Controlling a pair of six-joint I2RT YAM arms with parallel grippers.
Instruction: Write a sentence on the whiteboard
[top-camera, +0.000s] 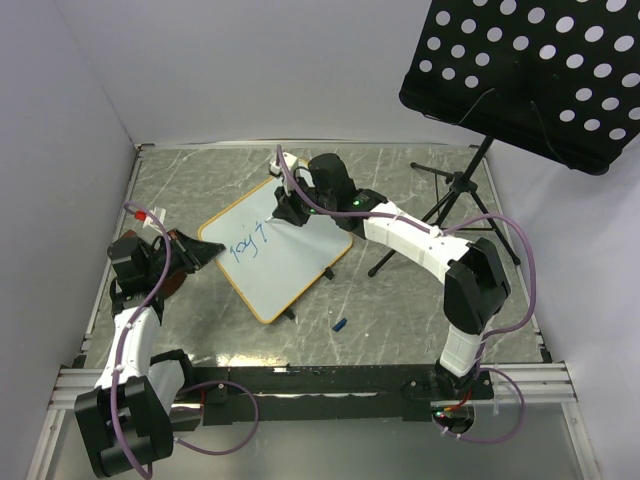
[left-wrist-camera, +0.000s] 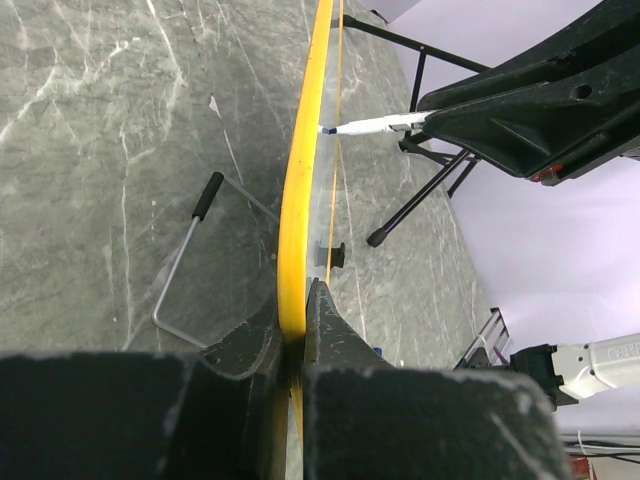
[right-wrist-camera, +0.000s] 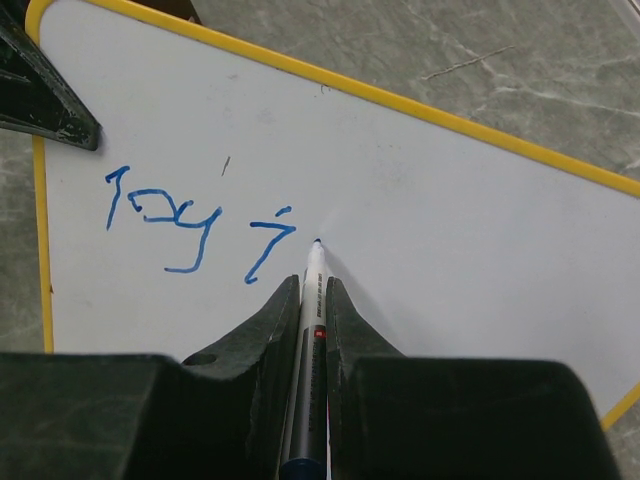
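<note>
Right gripper (right-wrist-camera: 312, 292): black fingers clamped tight on a thin white-barrelled blue marker (right-wrist-camera: 313, 268). The barrel runs up the slot between the jaws, so the tip pokes straight ahead where the wrist view can watch it. The tip is on the small white whiteboard with the yellow-orange frame (right-wrist-camera: 450, 220), just right of the last stroke.

The sentence (right-wrist-camera: 165, 222), in blue, reads roughly "Toy i". That's one line, and I'd judge most of the words are not yet written.

Left gripper (left-wrist-camera: 296, 312) is closed on the board's frame at its left side, pinching it edge-on. My read: it's a brace, so pen pressure doesn't slide or rock the board.

The board sits left of centre on the grey marbled table (top-camera: 420, 300), turned diamond-wise. A small blue cap (top-camera: 339, 324) lies near-right of the board, apart from it. A black perforated music stand (top-camera: 530, 70) stands far right, not involved.

Risk: too much downforce flexes the board against its single clamp point. The next stroke wants light contact, travelling right.
</note>
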